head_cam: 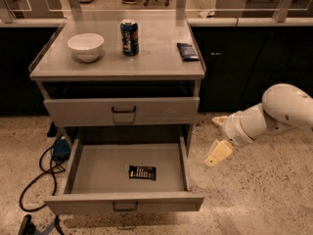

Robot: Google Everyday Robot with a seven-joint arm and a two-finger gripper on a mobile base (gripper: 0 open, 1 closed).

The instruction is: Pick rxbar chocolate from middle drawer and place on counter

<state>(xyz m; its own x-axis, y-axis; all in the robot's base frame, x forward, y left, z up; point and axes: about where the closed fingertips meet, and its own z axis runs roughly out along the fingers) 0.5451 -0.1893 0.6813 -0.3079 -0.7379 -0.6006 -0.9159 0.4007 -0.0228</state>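
Open drawer [122, 203] holds rxbar [142, 172], flat, near drawer front, roughly centre. Gripper [219, 137] just right of drawer, outside it, fingers spread, seemingly empty. Counter [156, 58] above drawer carries bowl [86, 46], can [129, 37], packet [187, 51].

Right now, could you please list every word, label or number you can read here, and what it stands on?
Nothing here is legible.
Rxbar chocolate, in the middle drawer: white lettering, too blurred.
Blue can, on the counter: markings too blurred.
Dark blue packet, same counter: no print readable.
Gripper, open, right of the drawer: no markings seen.
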